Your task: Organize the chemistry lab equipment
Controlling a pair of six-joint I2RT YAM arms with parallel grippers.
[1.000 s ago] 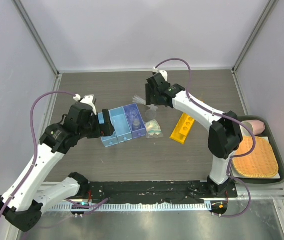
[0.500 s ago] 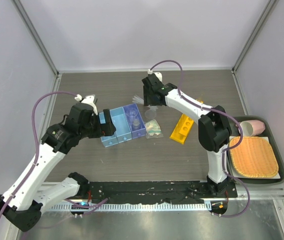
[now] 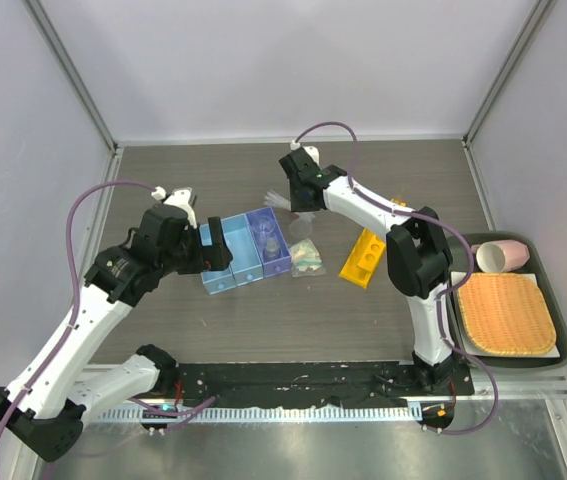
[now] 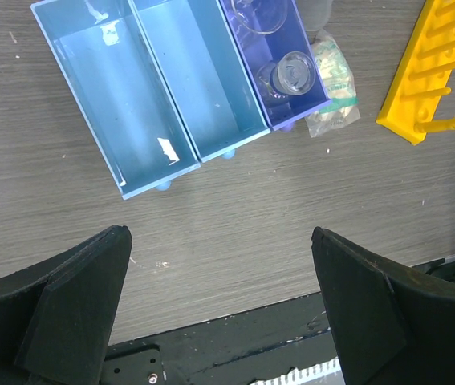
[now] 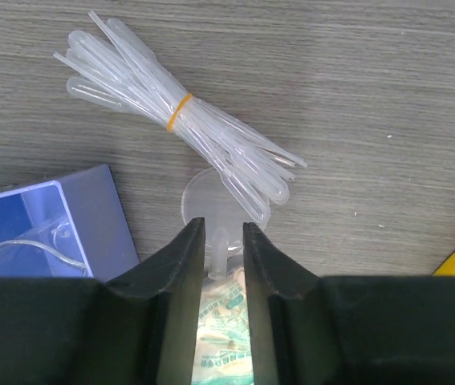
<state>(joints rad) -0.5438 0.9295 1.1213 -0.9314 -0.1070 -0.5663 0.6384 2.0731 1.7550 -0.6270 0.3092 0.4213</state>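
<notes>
A rubber-banded bundle of clear droppers lies on the table, its tips resting over a clear funnel. My right gripper straddles the funnel's stem with narrow jaws, and a sliver of gap still shows beside the stem. The green-beige packet lies under the jaws. A yellow rack lies to the right. A purple bin holds a tiny beaker and another glass piece. My left gripper hangs wide open and empty, near two empty blue bins.
A dark tray at the right edge carries a pink cup and an orange woven mat. The arms' black base rail runs along the near edge. Grey walls close in the back and both sides.
My right gripper has shifted left over the funnel and its jaws have narrowed around the stem. The left arm has barely moved and stays open.
</notes>
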